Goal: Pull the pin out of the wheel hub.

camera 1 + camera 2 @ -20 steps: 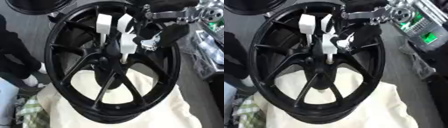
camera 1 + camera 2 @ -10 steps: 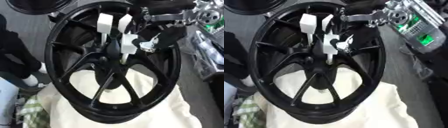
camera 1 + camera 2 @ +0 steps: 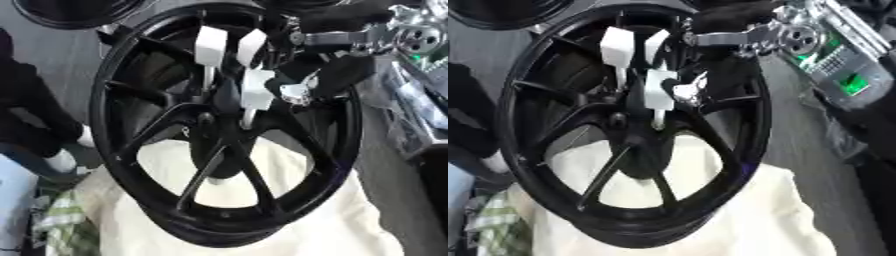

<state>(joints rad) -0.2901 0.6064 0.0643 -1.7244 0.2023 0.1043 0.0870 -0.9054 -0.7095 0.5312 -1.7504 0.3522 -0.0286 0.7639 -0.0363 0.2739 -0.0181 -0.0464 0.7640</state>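
- Left eye view: a black wheel stands tilted on a cream cloth. Its hub sits where the spokes meet. The right hand reaches in from the upper right, its black fingers lying over the spokes just above the hub. A thin pale rod below one white block is probably the pin, still seated beside the hub. Whether the fingers pinch it or merely rest against it cannot be told. A person's dark trouser legs show at the left edge, apart from the wheel.
- Right eye view: the same arrangement; the arm's silver joint shows at upper right. The left hand appears in neither view.
- Risk, as a judgement: the pin is slim and dark spokes crowd it, so the fingers could slip off or snag a spoke. A pull off the pin's axis could jam it or tip the unsteadied wheel on the soft cloth.
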